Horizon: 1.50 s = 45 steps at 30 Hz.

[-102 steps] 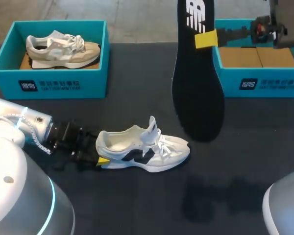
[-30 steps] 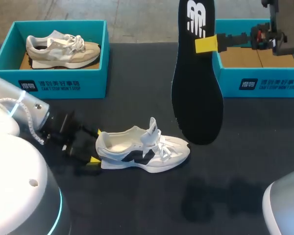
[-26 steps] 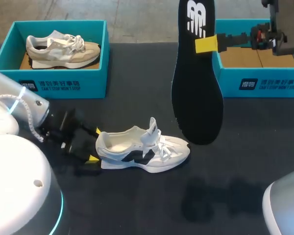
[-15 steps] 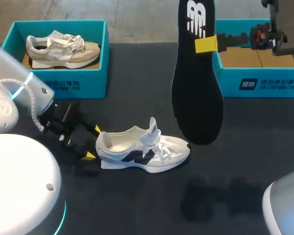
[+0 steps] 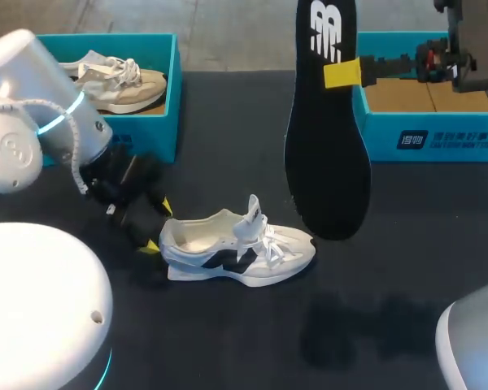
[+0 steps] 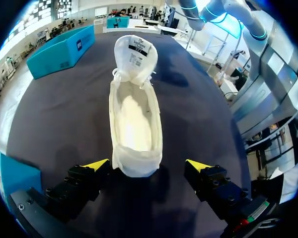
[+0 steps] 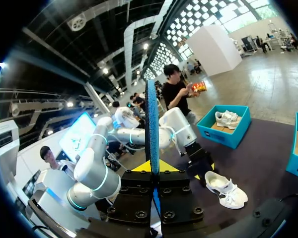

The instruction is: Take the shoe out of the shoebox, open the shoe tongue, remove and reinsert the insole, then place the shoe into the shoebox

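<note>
Shoe point(image 5: 236, 248): white with a black mark on its side, standing on its sole on the dark table point(image 5: 228, 341), toe toward my right
Tongue point(image 5: 252, 213): pulled up and standing, laces slack below it; the left wrist view looks straight into the pale inside
Shoe's place: between the two boxes and nearer me than either, outside both
Insole point(image 5: 325, 146): black with white print at its far end, held clear of the table and well apart from the shoe (the right wrist view sees it edge-on)
Right gripper point(image 5: 342, 69): closed on the insole, its yellow tips pinching it from both faces toward the printed end
Left gripper point(image 6: 147, 166): fingers spread wide and holding nothing, one tip at each side of the heel, just beside it and not touching
Left box point(image 5: 167, 97): teal, at the far left of the table; a beige shoe point(image 5: 118, 81) lies inside, partly hidden by my left arm
Right box point(image 5: 439, 134): teal, at the far right; its brown cardboard floor shows, with my right arm above it
</note>
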{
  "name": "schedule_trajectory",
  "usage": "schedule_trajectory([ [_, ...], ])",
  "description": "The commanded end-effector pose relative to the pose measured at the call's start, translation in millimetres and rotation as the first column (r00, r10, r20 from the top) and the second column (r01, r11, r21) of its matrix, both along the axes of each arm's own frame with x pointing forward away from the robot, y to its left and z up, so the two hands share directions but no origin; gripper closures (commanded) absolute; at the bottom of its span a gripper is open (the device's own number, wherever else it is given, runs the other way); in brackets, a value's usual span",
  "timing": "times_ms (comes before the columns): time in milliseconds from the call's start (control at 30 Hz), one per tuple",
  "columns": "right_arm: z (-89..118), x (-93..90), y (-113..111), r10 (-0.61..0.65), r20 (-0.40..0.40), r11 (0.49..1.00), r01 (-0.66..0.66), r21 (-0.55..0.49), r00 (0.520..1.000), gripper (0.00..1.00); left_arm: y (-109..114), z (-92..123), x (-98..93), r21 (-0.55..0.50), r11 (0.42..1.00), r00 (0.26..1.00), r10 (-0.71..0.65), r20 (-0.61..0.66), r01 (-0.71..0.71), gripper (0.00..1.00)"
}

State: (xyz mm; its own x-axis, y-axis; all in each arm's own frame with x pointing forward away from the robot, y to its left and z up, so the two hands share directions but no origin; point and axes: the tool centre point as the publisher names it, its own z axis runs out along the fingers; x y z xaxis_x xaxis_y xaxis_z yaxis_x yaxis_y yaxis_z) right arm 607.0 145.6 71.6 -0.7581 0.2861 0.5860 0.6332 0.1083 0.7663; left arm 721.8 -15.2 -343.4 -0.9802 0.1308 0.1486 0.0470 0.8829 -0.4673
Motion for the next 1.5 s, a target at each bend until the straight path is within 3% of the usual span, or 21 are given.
schedule_trajectory([
  [33, 1.4, 2.7, 3.5, 0.002, -0.003, 1.0, -0.002, -0.004, 1.0, 1.0, -0.1, 8.5, -1.1, 0.032, 0.999, 1.0, -0.008, 0.015, 0.008, 0.0],
  [467, 1.4, 2.7, 3.5, 0.002, -0.003, 1.0, -0.002, -0.004, 1.0, 1.0, -0.1, 8.5, -1.1, 0.032, 0.999, 1.0, -0.008, 0.015, 0.008, 0.0],
  [567, 1.4, 2.7, 3.5, 0.002, -0.003, 1.0, -0.002, -0.004, 1.0, 1.0, -2.7, 9.2, -2.9, 0.117, 0.993, 0.999, -0.001, 0.038, -0.003, 0.0],
  [967, 1.4, 2.7, 3.5, 0.002, -0.003, 1.0, -0.002, -0.004, 1.0, 1.0, -1.7, 12.0, -7.9, 0.273, 0.962, 0.997, 0.005, 0.072, -0.025, 0.0],
  [1500, 1.4, 2.7, 3.5, 0.002, -0.003, 1.0, -0.002, -0.004, 1.0, 1.0, -8.2, 13.6, -14.1, 0.358, 0.933, 0.992, -0.012, 0.124, -0.033, 0.0],
])
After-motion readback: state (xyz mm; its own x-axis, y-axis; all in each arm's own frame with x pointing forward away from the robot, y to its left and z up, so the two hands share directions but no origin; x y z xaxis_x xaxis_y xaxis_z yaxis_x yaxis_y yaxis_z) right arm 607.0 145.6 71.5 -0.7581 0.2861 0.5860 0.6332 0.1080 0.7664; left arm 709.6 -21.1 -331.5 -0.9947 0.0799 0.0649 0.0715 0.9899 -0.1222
